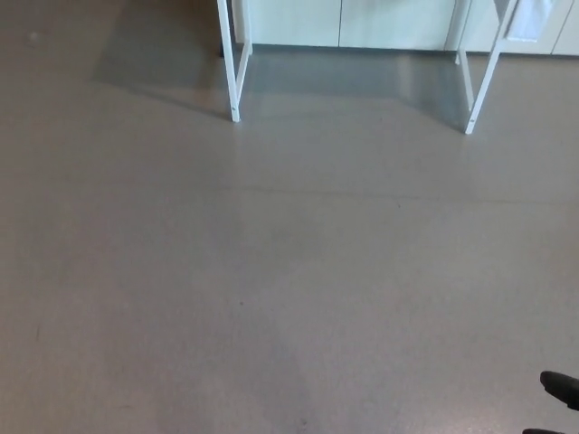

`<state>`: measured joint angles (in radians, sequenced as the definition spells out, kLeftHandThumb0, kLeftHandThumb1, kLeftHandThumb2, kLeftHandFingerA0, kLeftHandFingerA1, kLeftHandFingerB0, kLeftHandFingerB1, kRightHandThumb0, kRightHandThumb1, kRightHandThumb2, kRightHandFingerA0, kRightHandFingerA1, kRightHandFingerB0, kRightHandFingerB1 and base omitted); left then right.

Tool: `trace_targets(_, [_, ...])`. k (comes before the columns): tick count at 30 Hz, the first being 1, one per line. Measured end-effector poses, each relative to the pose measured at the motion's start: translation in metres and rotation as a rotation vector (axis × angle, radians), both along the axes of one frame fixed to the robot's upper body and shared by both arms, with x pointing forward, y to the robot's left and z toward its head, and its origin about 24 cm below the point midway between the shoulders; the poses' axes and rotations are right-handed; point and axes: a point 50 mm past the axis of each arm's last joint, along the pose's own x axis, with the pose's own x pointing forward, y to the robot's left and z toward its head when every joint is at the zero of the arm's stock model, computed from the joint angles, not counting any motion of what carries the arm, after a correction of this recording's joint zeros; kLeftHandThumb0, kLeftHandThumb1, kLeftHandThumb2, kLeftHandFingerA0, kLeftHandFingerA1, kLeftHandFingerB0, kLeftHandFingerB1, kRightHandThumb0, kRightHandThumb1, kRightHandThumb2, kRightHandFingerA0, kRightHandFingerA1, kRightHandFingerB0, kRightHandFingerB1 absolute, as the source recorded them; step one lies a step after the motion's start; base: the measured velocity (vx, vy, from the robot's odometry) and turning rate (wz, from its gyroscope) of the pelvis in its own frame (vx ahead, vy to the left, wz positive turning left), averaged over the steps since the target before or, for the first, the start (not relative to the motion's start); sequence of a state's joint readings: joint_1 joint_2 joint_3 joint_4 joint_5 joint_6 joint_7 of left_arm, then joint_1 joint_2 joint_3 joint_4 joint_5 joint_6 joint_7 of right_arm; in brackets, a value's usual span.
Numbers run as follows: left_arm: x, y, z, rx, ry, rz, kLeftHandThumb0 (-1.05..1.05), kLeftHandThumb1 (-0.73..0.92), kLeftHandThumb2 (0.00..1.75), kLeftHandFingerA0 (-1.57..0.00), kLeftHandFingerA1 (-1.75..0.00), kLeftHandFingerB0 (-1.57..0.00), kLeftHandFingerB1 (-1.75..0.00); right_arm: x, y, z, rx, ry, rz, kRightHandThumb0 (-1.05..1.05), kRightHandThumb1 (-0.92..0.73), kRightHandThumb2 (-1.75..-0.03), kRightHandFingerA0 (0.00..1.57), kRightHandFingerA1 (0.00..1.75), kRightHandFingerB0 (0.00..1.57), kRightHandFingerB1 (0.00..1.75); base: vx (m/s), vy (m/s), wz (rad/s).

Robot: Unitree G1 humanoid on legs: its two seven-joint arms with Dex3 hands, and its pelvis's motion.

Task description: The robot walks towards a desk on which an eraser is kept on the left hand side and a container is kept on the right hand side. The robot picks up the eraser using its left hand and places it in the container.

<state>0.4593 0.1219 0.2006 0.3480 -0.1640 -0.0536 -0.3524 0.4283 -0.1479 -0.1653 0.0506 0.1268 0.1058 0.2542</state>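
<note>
Grey floor (289,271), white desk legs (232,72) far ahead, right hand (561,389) at corner, finger state unclear

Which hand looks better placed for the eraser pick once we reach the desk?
Neither yet. Only the white desk legs show at the far end of the floor; eraser and container are out of view. The right hand just peeks in at the lower right corner, and the left is not in view. Keep walking.

Only the black tips of the right robot hand (563,391) show at the lower right edge.
</note>
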Motion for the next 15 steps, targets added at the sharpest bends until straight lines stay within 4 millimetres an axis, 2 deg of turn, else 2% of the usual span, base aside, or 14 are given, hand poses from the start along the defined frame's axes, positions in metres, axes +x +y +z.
trace_targets(4, [-0.0009,0.0002,-0.0001,0.007,0.002,-0.008,-0.25,0.63,0.59,-0.46,-0.36,-0.38,-0.33,0.0002,0.0026,-0.0011,0.009,0.002,0.004,-0.14,-0.41,-0.87,0.49,0.64,0.23,0.53,0.2,0.437,-0.43])
trace_targets(7, [0.0021,0.0061,0.0038,0.032,-0.014,-0.013,-0.24,0.64,0.59,-0.47,-0.36,-0.39,-0.33,-0.0028,0.0034,-0.003,0.014,0.013,0.005,-0.14,-0.41,-0.87,0.48,0.63,0.23,0.53,0.17,0.271,0.06])
trace_targets(11, [0.0002,0.006,0.0029,0.032,-0.01,-0.015,-0.25,0.63,0.59,-0.47,-0.36,-0.39,-0.33,-0.0025,0.0038,-0.003,0.016,0.012,0.008,-0.15,-0.41,-0.87,0.47,0.64,0.22,0.53,0.14,0.079,0.05])
trace_targets(15, [-0.0019,0.0054,0.0015,0.031,-0.003,-0.016,-0.25,0.64,0.59,-0.47,-0.37,-0.39,-0.33,-0.0027,0.0043,-0.0033,0.018,0.014,0.011,-0.14,-0.42,-0.86,0.47,0.63,0.23,0.53,0.15,-0.07,0.11])
